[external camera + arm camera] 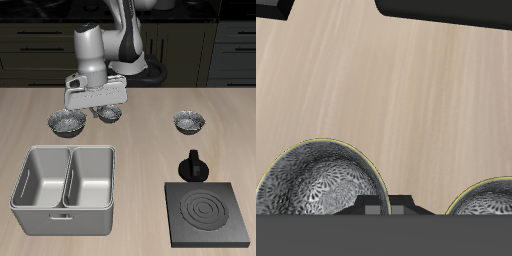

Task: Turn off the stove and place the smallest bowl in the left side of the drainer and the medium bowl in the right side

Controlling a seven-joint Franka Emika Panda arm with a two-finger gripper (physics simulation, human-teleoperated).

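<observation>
grey metal two-finger gripper (97, 103) grips the rim of the small crinkled metallic bowl (108, 114); jaws nearly closed. light grey two-compartment drainer (64, 205) sits nearer the front edge, both compartments bare.

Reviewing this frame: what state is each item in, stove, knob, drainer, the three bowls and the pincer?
stove: coil dark, not glowing.
knob: upright on the table behind the stove; setting unreadable.
drainer: both compartments empty.
bowl under the arm: upright, held off the table, empty.
bowl beside it: upright, empty.
bowl standing apart: upright, empty.
pincer: closed on the rim of the smallest bowl, holding it.
</observation>
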